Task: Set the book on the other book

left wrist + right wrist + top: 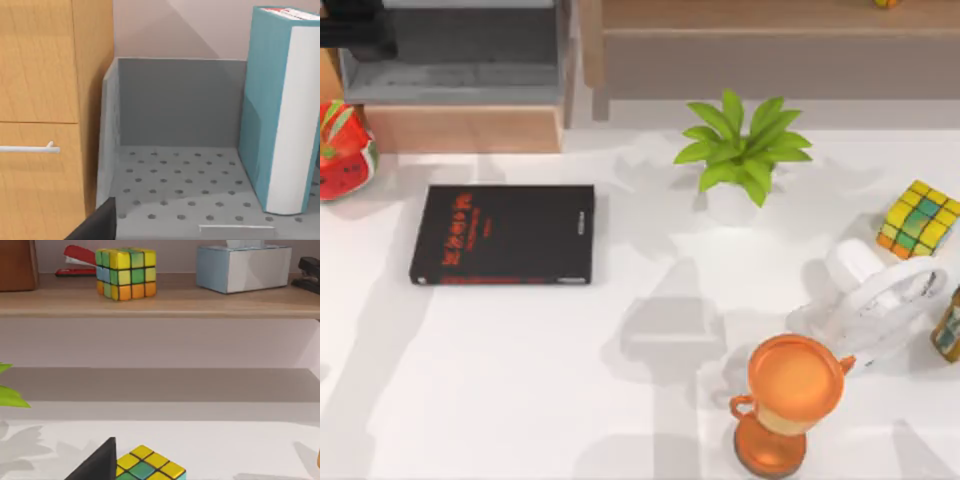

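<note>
The light blue book is seen upright in a grey tray — the black book lies flat on the table. Neither gripper's state can be told. A narrow upright book is easily tipped or dropped when lifted.

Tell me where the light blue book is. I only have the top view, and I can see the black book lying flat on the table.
Observer: In the left wrist view, the light blue book stands upright inside a gray perforated tray.
Operator: What's next to that tray?
Observer: A wooden cabinet with a metal drawer handle.
Operator: Anything from the right wrist view?
Observer: A shelf holding a puzzle cube, a tissue box and a red stapler.
</note>
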You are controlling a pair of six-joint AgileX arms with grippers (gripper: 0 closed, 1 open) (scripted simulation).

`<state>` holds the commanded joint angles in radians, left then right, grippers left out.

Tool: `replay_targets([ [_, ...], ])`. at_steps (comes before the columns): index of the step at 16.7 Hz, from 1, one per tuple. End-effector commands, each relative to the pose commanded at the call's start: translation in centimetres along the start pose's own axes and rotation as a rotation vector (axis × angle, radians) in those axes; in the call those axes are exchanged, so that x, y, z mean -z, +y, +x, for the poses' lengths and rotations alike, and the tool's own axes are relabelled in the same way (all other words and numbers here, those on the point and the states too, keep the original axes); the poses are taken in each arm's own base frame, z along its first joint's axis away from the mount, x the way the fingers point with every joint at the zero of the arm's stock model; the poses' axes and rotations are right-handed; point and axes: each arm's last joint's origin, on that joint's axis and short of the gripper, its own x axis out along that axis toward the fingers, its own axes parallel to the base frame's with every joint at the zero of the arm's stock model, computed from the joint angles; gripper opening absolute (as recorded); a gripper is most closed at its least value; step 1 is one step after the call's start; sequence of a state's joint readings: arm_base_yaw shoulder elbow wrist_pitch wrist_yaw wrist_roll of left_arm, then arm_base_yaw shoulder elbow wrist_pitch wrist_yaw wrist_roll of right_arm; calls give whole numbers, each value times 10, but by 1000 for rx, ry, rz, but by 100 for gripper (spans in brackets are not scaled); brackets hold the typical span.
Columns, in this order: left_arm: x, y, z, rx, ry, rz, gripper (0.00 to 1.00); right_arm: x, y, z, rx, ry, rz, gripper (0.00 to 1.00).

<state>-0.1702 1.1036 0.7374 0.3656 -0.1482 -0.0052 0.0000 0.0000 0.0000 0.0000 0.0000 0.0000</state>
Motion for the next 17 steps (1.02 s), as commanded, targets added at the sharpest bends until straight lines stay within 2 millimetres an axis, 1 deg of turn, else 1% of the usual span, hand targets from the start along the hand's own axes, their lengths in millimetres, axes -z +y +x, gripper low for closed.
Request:
replay_targets([
  [2, -2, -13, 40, 1, 1, -1, 100, 0, 0, 0, 0, 0, 0, 100],
  [4, 2, -27, 77, 2, 1, -2, 100, 0, 0, 0, 0, 0, 0, 100],
  [7, 20, -49, 126, 3, 3, -2, 100, 0, 0, 0, 0, 0, 0, 100],
  [9, 34, -61, 150, 3, 6, -1, 100, 0, 0, 0, 0, 0, 0, 100],
  [11, 47, -70, 167, 4, 6, -1, 100, 0, 0, 0, 0, 0, 0, 100],
  [13, 54, -77, 178, 4, 4, -1, 100, 0, 0, 0, 0, 0, 0, 100],
  [17, 57, -79, 181, 4, 2, -2, 100, 0, 0, 0, 0, 0, 0, 100],
])
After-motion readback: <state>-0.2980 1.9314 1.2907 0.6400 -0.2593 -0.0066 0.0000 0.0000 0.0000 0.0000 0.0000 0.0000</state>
